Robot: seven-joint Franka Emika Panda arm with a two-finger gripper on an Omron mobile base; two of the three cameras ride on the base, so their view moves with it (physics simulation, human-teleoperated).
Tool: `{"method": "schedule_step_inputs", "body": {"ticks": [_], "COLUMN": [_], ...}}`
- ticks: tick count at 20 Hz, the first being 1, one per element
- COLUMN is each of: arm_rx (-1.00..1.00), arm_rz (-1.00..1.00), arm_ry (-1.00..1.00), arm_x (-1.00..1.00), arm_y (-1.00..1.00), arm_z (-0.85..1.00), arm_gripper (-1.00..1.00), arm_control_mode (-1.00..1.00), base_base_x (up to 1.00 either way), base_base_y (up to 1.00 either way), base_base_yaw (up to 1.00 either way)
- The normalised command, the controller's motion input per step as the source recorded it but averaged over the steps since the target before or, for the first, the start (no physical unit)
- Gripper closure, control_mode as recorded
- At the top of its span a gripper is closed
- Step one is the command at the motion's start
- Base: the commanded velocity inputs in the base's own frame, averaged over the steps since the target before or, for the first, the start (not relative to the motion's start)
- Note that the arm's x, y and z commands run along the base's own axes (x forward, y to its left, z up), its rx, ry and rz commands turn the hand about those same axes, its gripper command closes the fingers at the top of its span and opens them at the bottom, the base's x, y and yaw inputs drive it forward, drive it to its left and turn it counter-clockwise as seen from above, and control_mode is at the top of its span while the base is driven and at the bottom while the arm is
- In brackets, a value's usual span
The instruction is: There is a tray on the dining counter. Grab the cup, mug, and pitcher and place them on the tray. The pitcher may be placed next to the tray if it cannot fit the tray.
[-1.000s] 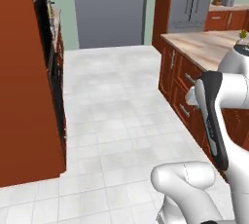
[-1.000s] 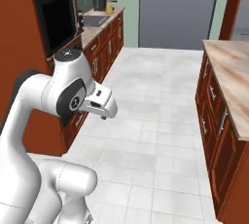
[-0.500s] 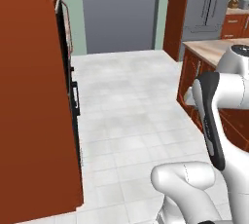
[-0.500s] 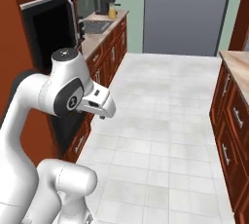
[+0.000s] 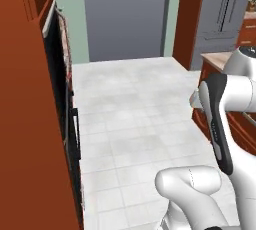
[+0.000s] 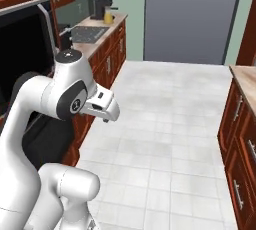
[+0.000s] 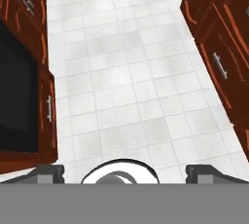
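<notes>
As its two fingertips point(image 7: 48, 172) stand wide, end effector point(image 7: 124, 172) carries nothing

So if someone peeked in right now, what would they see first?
Probably the big white robot arm, folded up at the left of the right base view. Then the shiny white tiled floor running to a grey door, with dark red cabinets on both sides. Its pincer is open and empty.

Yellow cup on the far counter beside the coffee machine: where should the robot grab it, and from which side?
Probably around its side wall, coming from the aisle. The yellow cup stands on the counter, with the coffee machine close beside it and the wall behind, so the aisle side looks freest. Finer shape is too small to tell.
</notes>
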Motion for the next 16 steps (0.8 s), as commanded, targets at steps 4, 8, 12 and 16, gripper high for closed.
{"method": "schedule_step_inputs", "body": {"ticks": [4,8,12,16], "arm_rx": [0.0,0.0,0.0,0.0], "arm_rz": [0.0,0.0,0.0,0.0], "arm_ry": [0.0,0.0,0.0,0.0], "arm_x": [0.0,0.0,0.0,0.0], "arm_y": [0.0,0.0,0.0,0.0], "arm_z": [0.0,0.0,0.0,0.0], "arm_gripper": [-1.0,-1.0,-1.0,-1.0], "arm_control_mode": [1.0,1.0,1.0,1.0], "base_base_x": [1.0,1.0,1.0,1.0], "base_base_y": [-0.3,-0.31,-0.23,-0.11], "base_base_yaw": [0.0,0.0,0.0,0.0]}}
